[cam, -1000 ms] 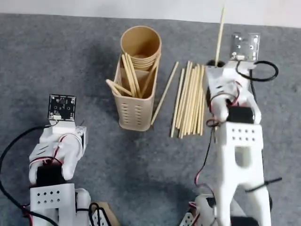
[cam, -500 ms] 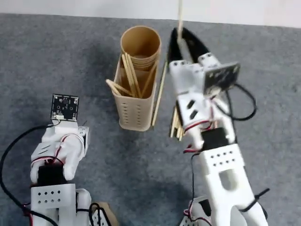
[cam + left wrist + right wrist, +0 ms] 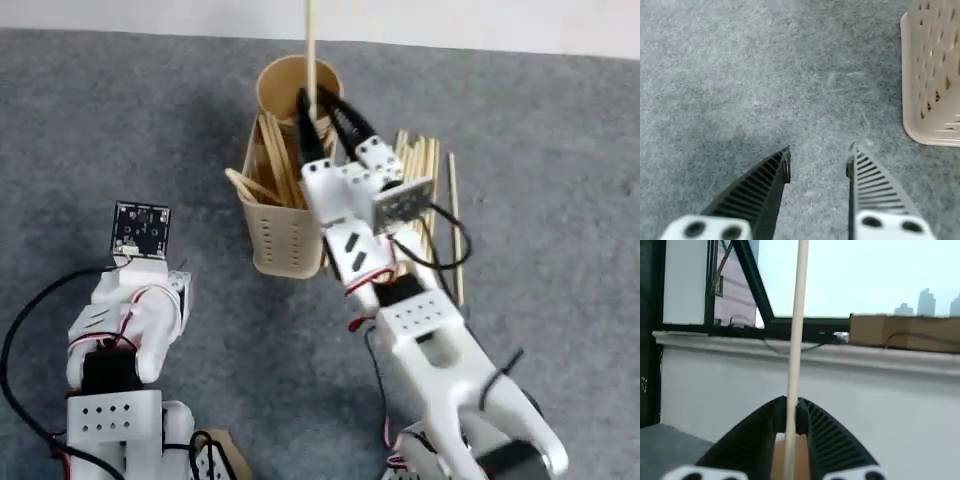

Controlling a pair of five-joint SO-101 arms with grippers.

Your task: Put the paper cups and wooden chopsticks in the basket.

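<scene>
Pinched a pale wooden chopstick (image 3: 310, 50) upright in right gripper (image 3: 312, 95) over the beige perforated plastic basket (image 3: 285, 240), likely for dropping in; left gripper (image 3: 817, 160) wide, empty.

the table (image 3: 130, 110), covered in grey felt-like cloth, bears the perforated beige basket (image 3: 285, 245) standing upright near its middle, a loose bundle of wooden chopsticks (image 3: 428, 165) lying flat just beside the basket, and a single chopstick (image 3: 455, 235) lying just past that bundle, roughly parallel to it.
</scene>
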